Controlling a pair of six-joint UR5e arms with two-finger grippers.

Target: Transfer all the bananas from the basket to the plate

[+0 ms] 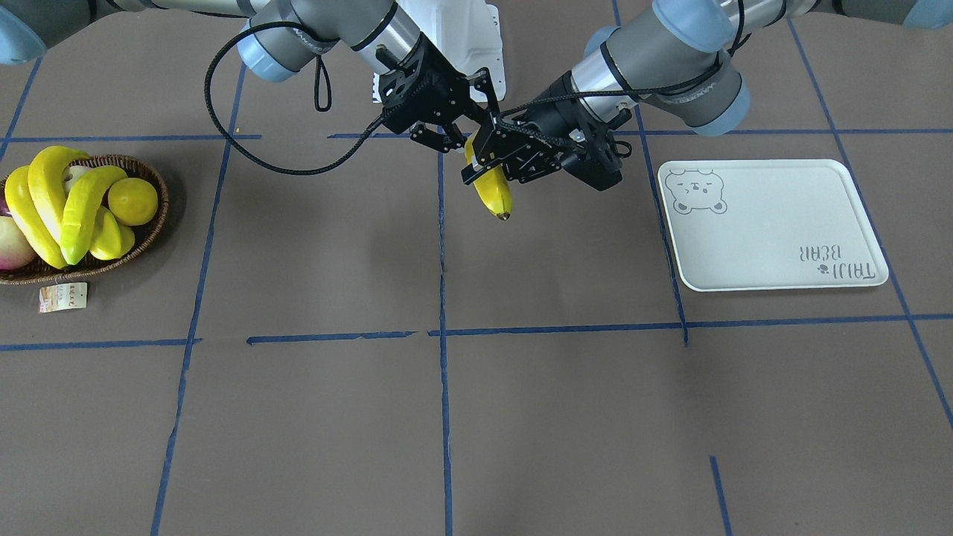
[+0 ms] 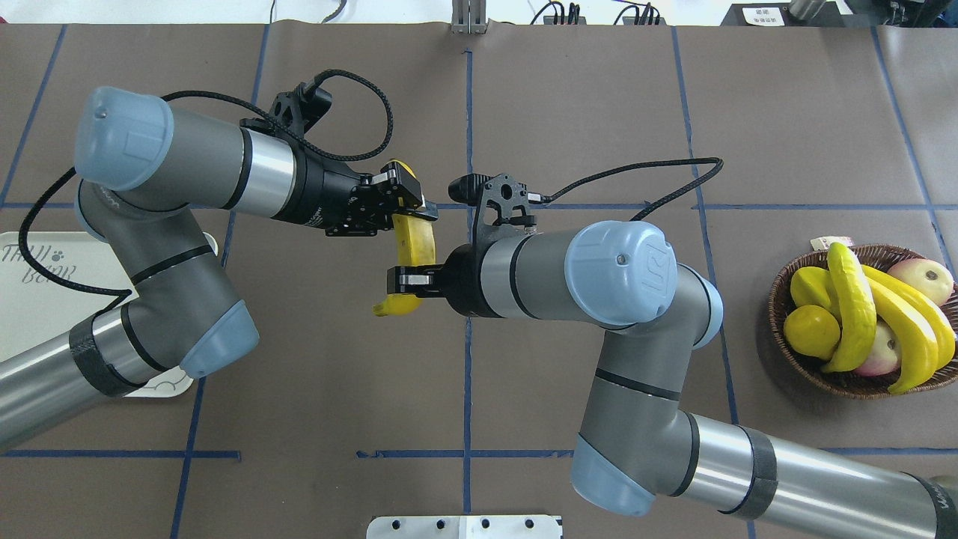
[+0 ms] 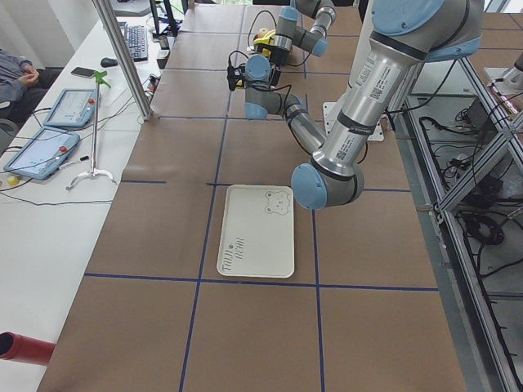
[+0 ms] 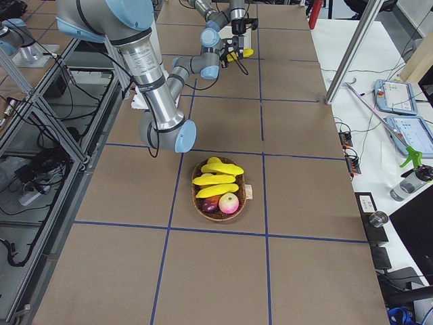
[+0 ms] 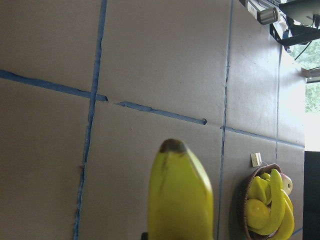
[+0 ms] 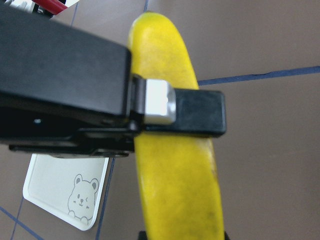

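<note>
both arms are meeting above the middle of the brown surface [image 1: 357, 424], sharing one banana [image 2: 416, 241] in the air. the left end effector [image 2: 410, 206] is clamping the fruit around its forward half, with one finger pad pressing flat against the yellow skin in the right wrist view. the right end effector [image 2: 408, 281] is gripping the same banana near the end that is pointing back toward the robot. the banana's dark tip is pointing away from the robot and tilting down, clear of the surface, over a bare patch.

the plate [image 1: 774, 238] is lying flat on the robot's left side, well apart from the held fruit, its bear face and lettering showing and nothing sitting on it.

the basket [image 1: 159, 217] is sitting at the far right end of the surface. three bananas [image 1: 46, 190] are lying in it, crossing over one another, one of them [image 1: 80, 212] looking greenish. a round lemon [image 1: 132, 201] is resting beside them, and a pink-and-cream apple [image 1: 12, 246] is peeking out at the rim. a small paper tag [image 1: 63, 296] is lying just beside the basket.
</note>
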